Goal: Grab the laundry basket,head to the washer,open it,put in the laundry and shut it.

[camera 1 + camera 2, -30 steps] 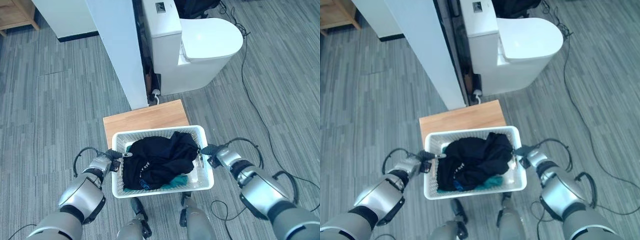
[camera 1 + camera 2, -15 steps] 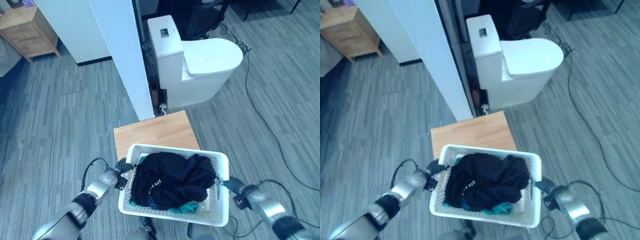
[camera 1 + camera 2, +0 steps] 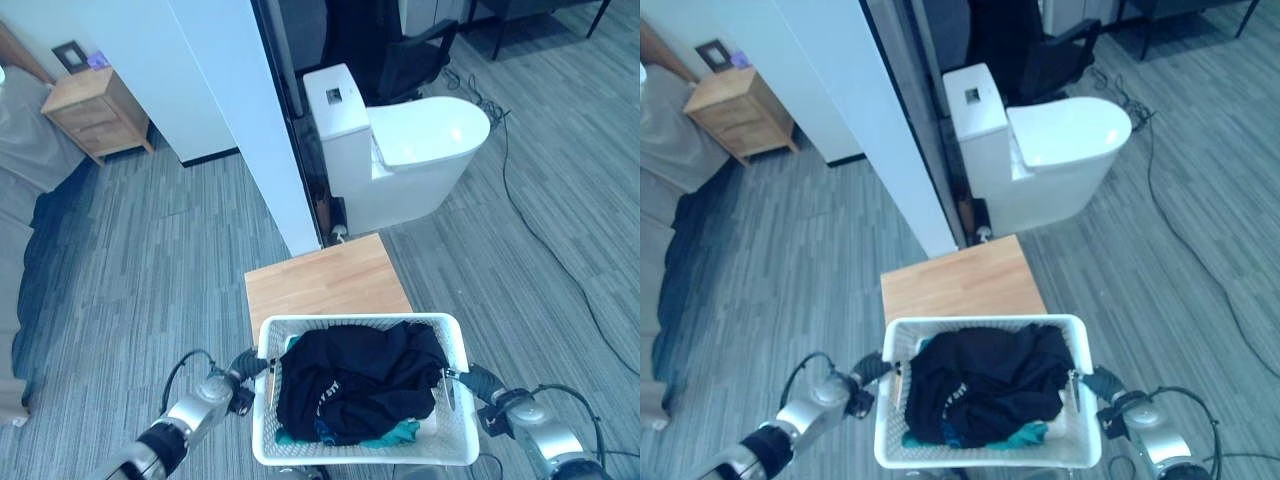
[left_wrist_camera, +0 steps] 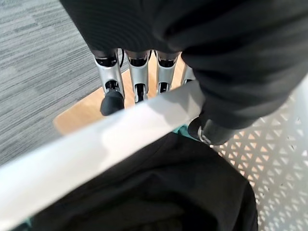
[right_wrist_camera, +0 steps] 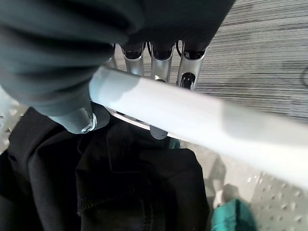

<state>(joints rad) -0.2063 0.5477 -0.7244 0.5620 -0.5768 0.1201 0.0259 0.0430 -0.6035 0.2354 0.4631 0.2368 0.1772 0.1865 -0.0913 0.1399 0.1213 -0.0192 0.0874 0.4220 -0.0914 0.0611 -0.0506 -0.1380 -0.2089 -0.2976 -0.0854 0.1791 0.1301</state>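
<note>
1. Laundry basket [image 3: 362, 455], white, holds dark laundry [image 3: 358, 382]; it hangs over the wooden bench's [image 3: 325, 283] near edge.
2. My left hand [image 4: 144, 72] curls round its left rim.
3. My right hand [image 5: 159, 60] curls round its right rim.

White basket, dark wash

We see a white perforated laundry basket [image 3: 455, 340] holding black clothing [image 3: 355, 385] with teal cloth [image 3: 400, 434], above grey striped carpet [image 3: 150, 270].

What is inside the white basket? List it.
The white perforated plastic laundry basket holds a crumpled black garment on top, with teal cloth peeking out beneath. Anything deeper is covered.
</note>
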